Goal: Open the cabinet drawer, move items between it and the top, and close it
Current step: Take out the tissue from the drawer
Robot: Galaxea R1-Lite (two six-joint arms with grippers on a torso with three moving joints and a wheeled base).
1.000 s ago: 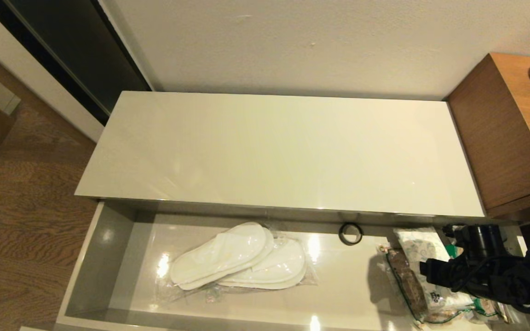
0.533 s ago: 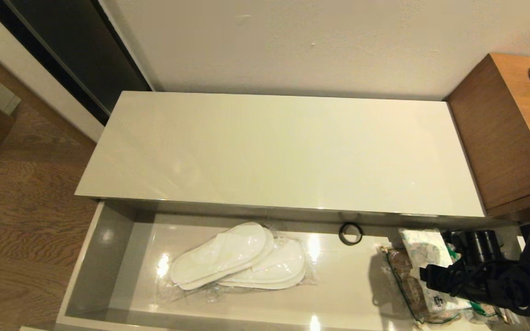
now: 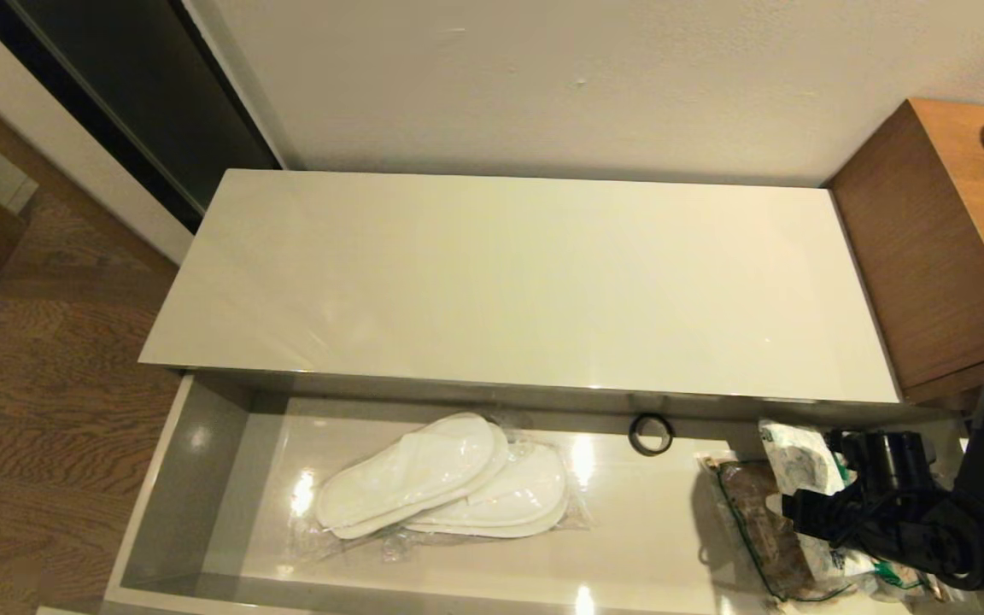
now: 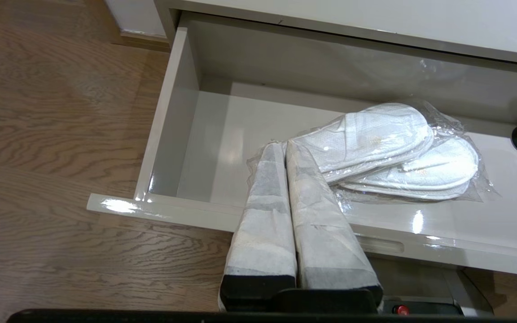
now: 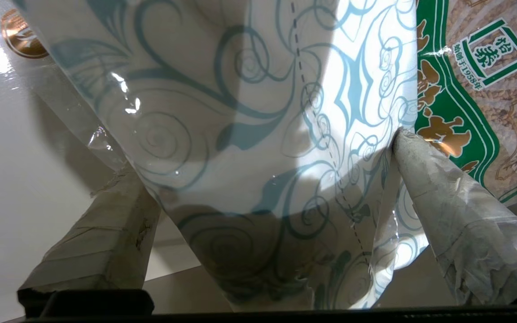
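Note:
The cabinet drawer [image 3: 202,478] is pulled out below the cream top [image 3: 526,282], which is bare. Wrapped white slippers [image 3: 449,483] lie left of the drawer's middle. At the drawer's right end my right gripper [image 3: 829,504] is shut on the leaf-print tissue pack [image 3: 799,457]. In the right wrist view the pack [image 5: 249,134] fills the span between both fingers of this gripper [image 5: 265,154], tilted up off the snack bag. The left gripper [image 4: 281,146] is shut with nothing in it, over the drawer's front edge near the slippers [image 4: 388,148]. It is out of the head view.
A green-labelled bag of brown snacks [image 3: 765,530] lies under the tissue pack. A small black ring [image 3: 651,434] sits by the drawer's back wall. A taller brown wooden cabinet [image 3: 945,248] stands to the right, wood floor [image 3: 31,410] to the left.
The right gripper has risen slightly with the tissue pack, and the pack's far end has tipped up off the snack bag. The slippers and ring have not moved.

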